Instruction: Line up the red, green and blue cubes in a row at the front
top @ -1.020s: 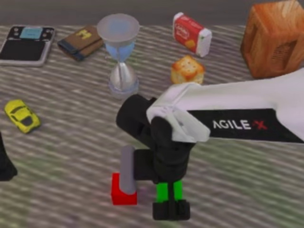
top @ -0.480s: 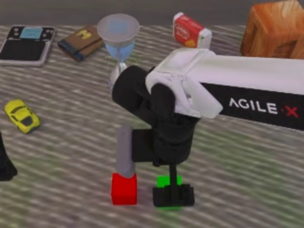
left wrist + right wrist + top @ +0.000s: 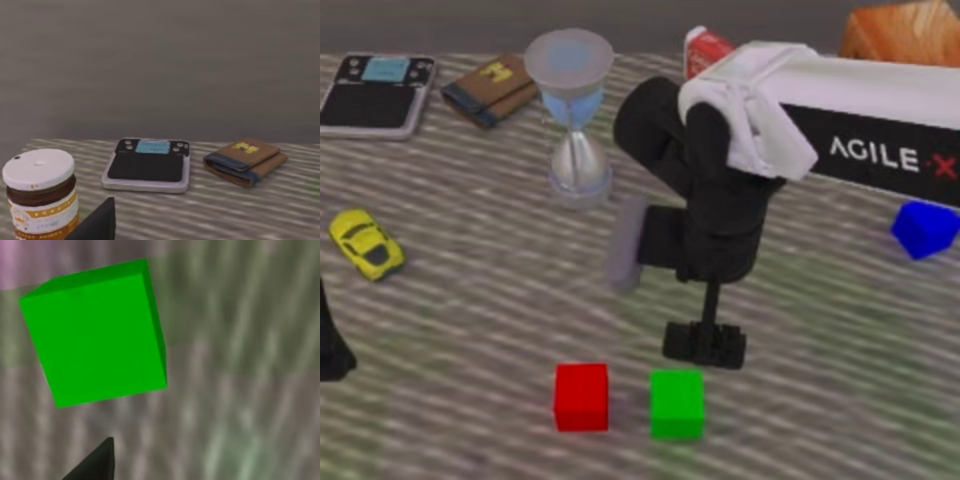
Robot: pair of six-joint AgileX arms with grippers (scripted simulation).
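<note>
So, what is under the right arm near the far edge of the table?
Only the top of a red snack packet and part of the wooden block show; whatever else lies beneath the right arm is covered.

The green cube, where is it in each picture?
Top view: the green cube sits at the front of the table, just right of the red cube, below the right pincer.
Left wrist view: not in it.
Right wrist view: green cube fills the upper left.
Shared landmark: the striped tablecloth.
</note>
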